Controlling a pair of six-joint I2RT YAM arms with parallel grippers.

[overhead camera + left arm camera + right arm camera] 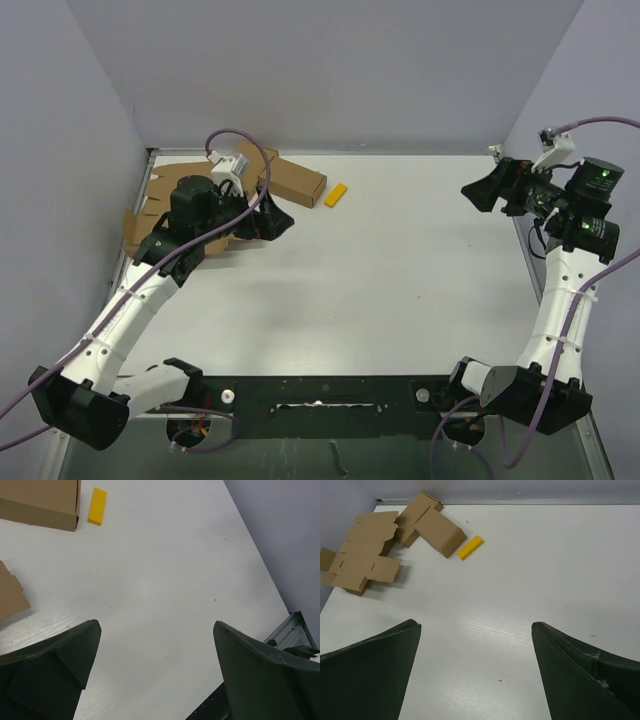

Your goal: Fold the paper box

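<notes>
Both spread wide and empty: left gripper [155, 630] and right gripper [475, 630]. I see the paper box [362, 565] lying flat, unfolded, well left of the yellow block [470, 547], seemingly atop other sheets [370, 530] — my pinch could lift two, or shove it away.

Table [400, 280]: lying white and faintly wood-grained, carrying everything listed below, showing a few tiny dark specks.
Yellow block [336, 195]: lying flat toward the back of the table, sitting just beside the short end of one carton, leaving a thin gap.
Carton by the block [440, 532]: resting closed, plain brown, angling one end toward the yellow block.
Farther carton [417, 512]: lying behind the first, meeting it at a corner, pointing toward the back wall.
Walls [330, 70]: standing plain grey, closing in the table at the back and on both sides.
Metal rail [294, 629]: running grey along the table's edge.
</notes>
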